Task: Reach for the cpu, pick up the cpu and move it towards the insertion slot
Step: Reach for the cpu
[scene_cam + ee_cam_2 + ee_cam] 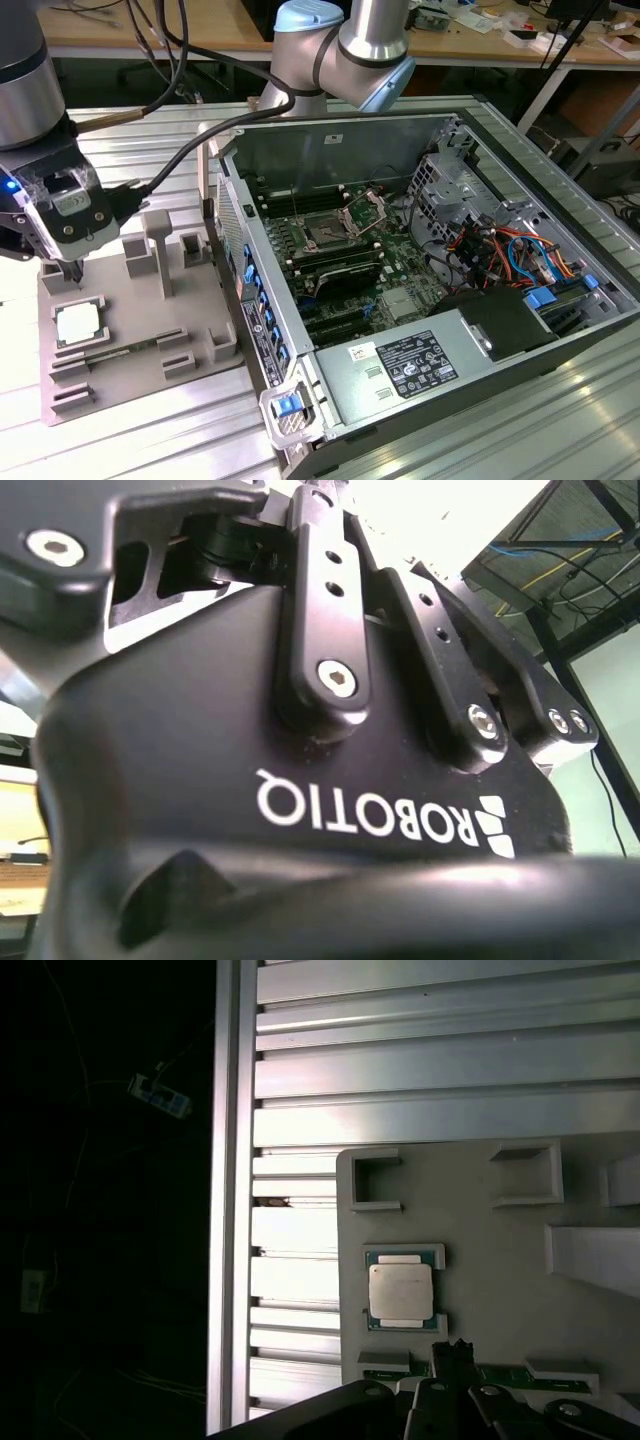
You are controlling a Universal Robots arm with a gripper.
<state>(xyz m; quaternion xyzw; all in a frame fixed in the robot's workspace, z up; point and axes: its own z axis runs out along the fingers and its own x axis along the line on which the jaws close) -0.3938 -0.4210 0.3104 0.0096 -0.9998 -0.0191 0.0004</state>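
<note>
Hovering pincer (72, 268) nr cpu (78, 323), exterior view: insertion slot (328, 232)

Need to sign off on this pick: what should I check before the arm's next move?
1. The chip lies flat in the grey tray, top bare: ok.
2. The pincer is apart from the chip: ok.
3. The pincer centred over the chip: not ok; it hangs above the tray, to one side of the chip.
4. The socket open, bracket lifted, centre bare: ok, by the exterior view.
5. Room over the case wall between tray and socket: cannot tell.
</note>
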